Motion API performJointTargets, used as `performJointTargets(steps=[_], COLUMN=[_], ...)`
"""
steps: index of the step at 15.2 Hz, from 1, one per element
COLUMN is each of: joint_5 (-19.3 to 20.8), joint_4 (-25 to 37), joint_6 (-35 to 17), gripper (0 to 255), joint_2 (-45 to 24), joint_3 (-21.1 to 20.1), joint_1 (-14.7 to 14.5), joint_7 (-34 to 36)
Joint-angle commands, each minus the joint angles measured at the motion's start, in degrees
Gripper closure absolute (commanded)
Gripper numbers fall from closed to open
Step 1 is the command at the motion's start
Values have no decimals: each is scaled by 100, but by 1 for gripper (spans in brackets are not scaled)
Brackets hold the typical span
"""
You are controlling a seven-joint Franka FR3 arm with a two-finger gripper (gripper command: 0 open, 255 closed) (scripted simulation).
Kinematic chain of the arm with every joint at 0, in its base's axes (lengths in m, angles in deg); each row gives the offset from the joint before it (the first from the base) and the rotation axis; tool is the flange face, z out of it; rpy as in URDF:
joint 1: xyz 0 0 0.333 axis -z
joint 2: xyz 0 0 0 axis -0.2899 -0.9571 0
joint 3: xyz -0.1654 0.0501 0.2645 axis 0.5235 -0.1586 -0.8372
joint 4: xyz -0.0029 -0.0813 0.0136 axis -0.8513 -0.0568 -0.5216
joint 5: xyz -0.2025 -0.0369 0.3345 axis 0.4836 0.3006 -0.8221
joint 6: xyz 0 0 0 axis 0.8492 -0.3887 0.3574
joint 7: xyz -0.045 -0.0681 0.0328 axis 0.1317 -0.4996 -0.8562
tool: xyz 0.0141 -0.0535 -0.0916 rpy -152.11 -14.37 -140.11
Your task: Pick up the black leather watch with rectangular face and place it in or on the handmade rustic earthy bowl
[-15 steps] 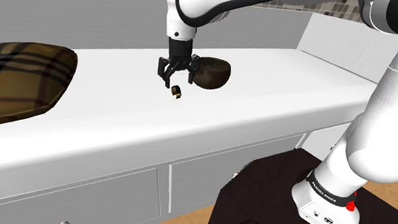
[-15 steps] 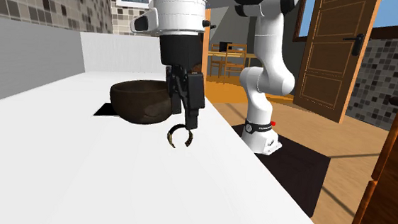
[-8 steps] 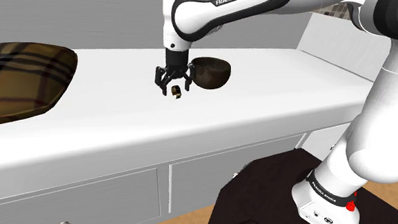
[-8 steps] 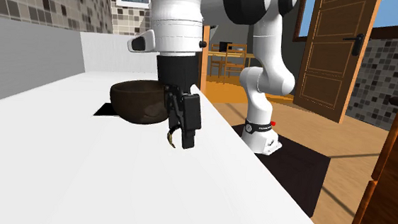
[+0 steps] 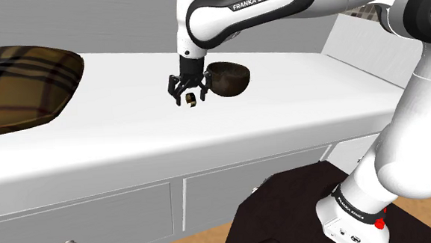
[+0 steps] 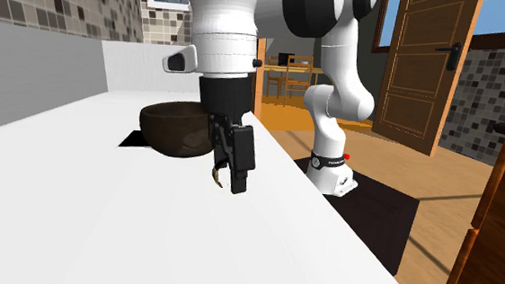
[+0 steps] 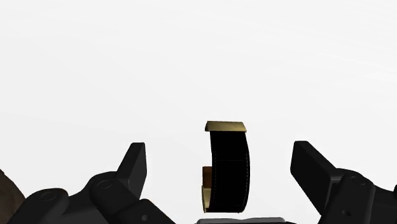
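Lowered to the white counter (image 5: pixel 281 118) over the past second, the gripper (image 5: pixel 190 97) now straddles the watch (image 5: pixel 191 102). Its fingers (image 7: pixel 135 167) are spread wide on either side without touching it, so the grasp looks ready to close. The brown bowl (image 5: pixel 231 77), near the watch on the shoulder view's right, appears empty.

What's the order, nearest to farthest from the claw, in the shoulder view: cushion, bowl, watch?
1. Watch: on the counter, inside the open claw, not clasped.
2. Bowl: just beside the claw, toward the view's right.
3. Cushion: far off at the view's left edge.
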Motion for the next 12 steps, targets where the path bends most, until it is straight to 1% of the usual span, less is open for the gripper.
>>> performJointTargets(steps=[1, 10, 12], joint_5=[0, 0, -14], joint_4=[0, 0, 99], joint_6=[0, 0, 141], gripper=[255, 255, 255], joint_2=[0, 0, 44], joint_3=[0, 0, -3], joint_1=[0, 0, 3], joint_7=[0, 0, -5])
